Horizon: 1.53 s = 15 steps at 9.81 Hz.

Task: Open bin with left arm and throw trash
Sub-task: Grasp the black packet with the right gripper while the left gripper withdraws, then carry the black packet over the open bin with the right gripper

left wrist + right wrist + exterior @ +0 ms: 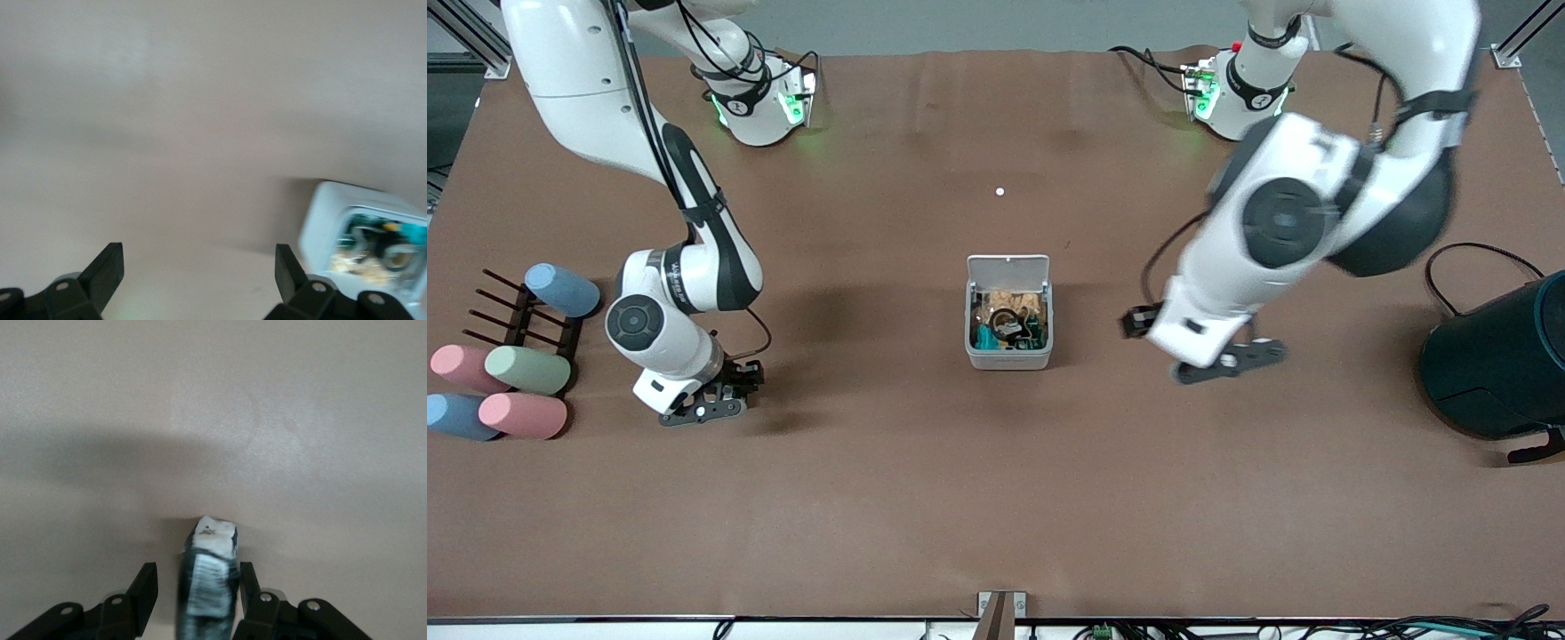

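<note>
The bin [1009,360] sits at the centre of the front view with its lid [1008,267] tipped up and nothing holding it. A dark ring [1005,320] and a pale brown strip [1005,298] already lie inside.

The left tool [1227,360] hangs high above the surface beside the bin, toward the left arm's end, wide open and empty. The left wrist view shows the same tool [200,273] with the bin [320,220] at the frame's edge.

The right tool [711,400] is down at the surface in the lower half of the frame, toward the right arm's end, well apart from the bin. The right wrist view shows the black-and-white packet [210,580] inside the tool [197,587]; I cannot tell whether it is clamped.

The risks:
- The packet is thin and could slip out on the lift.
- The unheld lid might drop shut.
- A low carry could knock the light bin
</note>
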Each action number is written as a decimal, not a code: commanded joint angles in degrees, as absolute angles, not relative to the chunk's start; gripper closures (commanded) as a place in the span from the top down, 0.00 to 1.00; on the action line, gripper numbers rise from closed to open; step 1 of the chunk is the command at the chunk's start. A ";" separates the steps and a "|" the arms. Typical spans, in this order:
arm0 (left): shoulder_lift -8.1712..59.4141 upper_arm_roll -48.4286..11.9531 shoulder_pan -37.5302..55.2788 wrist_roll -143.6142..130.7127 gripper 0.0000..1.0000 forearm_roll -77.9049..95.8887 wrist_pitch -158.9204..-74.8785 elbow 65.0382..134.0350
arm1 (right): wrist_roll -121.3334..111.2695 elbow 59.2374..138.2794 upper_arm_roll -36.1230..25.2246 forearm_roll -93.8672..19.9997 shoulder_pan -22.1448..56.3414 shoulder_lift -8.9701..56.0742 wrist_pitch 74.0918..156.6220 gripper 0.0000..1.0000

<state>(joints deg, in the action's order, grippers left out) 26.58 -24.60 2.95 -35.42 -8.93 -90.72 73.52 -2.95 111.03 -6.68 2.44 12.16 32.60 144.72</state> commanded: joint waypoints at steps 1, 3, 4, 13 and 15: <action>22.08 -25.05 -4.88 -25.52 1.00 -7.39 -88.08 75.15 | -3.43 112.85 -5.98 2.81 11.60 32.78 147.56 0.40; 19.78 -23.04 -5.45 -24.96 1.00 -8.17 -84.56 74.80 | -3.25 112.68 -5.89 2.81 11.69 32.70 147.13 0.21; 17.69 -21.03 -5.28 -24.61 1.00 -7.56 -83.25 74.79 | -3.08 112.59 -5.19 2.73 11.60 32.26 146.61 0.19; -1.54 -6.15 2.99 -15.82 1.00 -0.27 -83.54 87.30 | 34.75 101.01 0.53 -15.29 31.16 27.60 132.63 0.19; -5.45 -5.98 2.99 -15.38 1.00 -0.18 -89.64 95.10 | 42.95 95.82 0.62 -15.12 33.83 27.69 132.28 0.19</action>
